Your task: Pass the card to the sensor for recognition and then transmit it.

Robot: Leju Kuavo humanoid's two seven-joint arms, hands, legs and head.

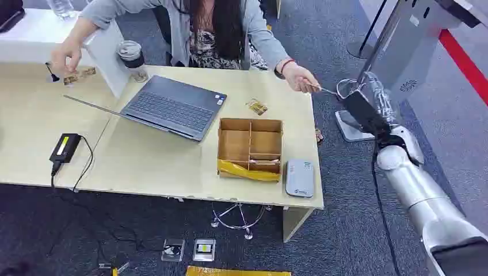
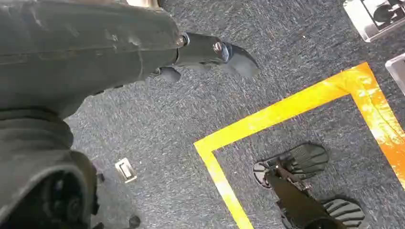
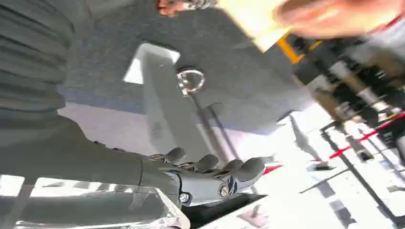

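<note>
My right hand [image 1: 359, 106], open and empty, is raised beside the table [image 1: 144, 161] toward the person's hand [image 1: 299, 77], well apart from the grey sensor [image 1: 300, 178]; left hand's [image 2: 210, 52] state: cannot tell.

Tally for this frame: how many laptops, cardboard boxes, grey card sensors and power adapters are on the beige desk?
Laptop: 1
Divided cardboard box: 1
Grey card sensor: 1
Black power adapter: 1
Total: 4

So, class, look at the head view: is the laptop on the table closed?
No. The laptop lies open on the table, with its keyboard showing.
</note>
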